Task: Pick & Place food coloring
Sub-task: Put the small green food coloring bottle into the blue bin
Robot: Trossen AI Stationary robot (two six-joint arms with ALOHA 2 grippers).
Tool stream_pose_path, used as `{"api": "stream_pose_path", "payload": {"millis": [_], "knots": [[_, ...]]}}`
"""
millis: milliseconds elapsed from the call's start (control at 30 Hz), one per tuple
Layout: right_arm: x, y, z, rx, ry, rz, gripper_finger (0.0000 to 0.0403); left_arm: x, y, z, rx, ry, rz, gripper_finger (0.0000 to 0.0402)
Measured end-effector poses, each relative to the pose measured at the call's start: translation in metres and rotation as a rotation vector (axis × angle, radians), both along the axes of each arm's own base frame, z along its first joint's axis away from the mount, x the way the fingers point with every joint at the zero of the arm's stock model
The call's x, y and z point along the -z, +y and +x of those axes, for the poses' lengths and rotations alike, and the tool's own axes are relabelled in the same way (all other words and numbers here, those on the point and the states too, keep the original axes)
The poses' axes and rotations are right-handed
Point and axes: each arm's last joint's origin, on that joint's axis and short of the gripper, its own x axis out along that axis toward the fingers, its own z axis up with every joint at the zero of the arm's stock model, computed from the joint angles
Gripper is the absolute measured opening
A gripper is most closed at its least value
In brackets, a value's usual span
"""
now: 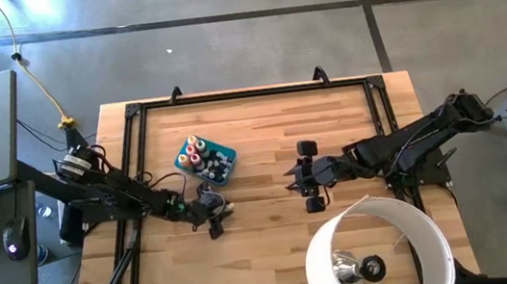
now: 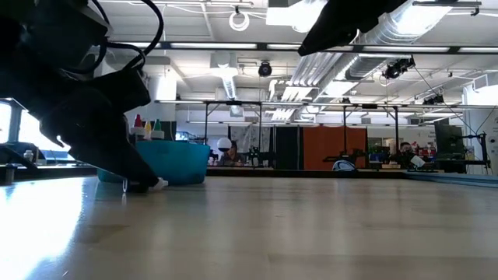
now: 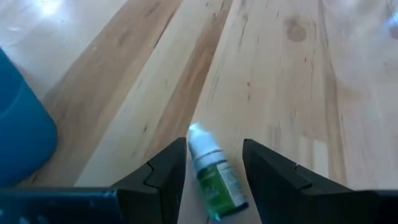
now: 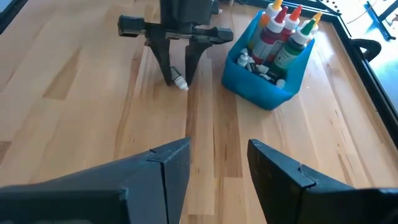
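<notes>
A: Which step is in hand?
B: The pick. A green bottle (image 3: 214,180) lies on the table (image 1: 276,246), at six o'clock of the teal bin (image 1: 221,154), straddled by the parted fingers of the left gripper (image 3: 214,163).
A: And next?
B: Closing and lifting are called for, it is judged. The right gripper (image 4: 217,158) is held apart, waiting at three o'clock.

High: overhead, straight down. Low: tabletop level, facing room. Wrist views: close, looking forward past fingers. All share the bin (image 1: 205,160).
</notes>
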Motion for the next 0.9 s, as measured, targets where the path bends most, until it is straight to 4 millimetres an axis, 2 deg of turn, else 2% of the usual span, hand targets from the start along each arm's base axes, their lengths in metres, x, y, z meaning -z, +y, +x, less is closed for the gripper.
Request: {"api": "stream_pose_path", "payload": {"millis": [167,367,767,900], "knots": [[0.0001,0.0005,0.0000,-0.015,0.003,0.010,0.0154,0.0012,0.0001,-0.0009,-0.024,0.010,-0.041,0.0156],[0.0001,0.0005,0.0000,-0.015,0.003,0.008,0.0154,0.0037,0.0017,-0.0034,-0.182,0.027,-0.193,0.0156],[0.0001,0.0005,0.0000,-0.015,0.003,0.008,0.0154,0.0076,0.0034,-0.0070,-0.146,0.080,-0.093,0.0155],[0.0001,0.0005,0.0000,-0.015,0.003,0.008,0.0154,0.0077,0.0035,-0.0070,-0.125,0.083,-0.065,0.0140]]}}
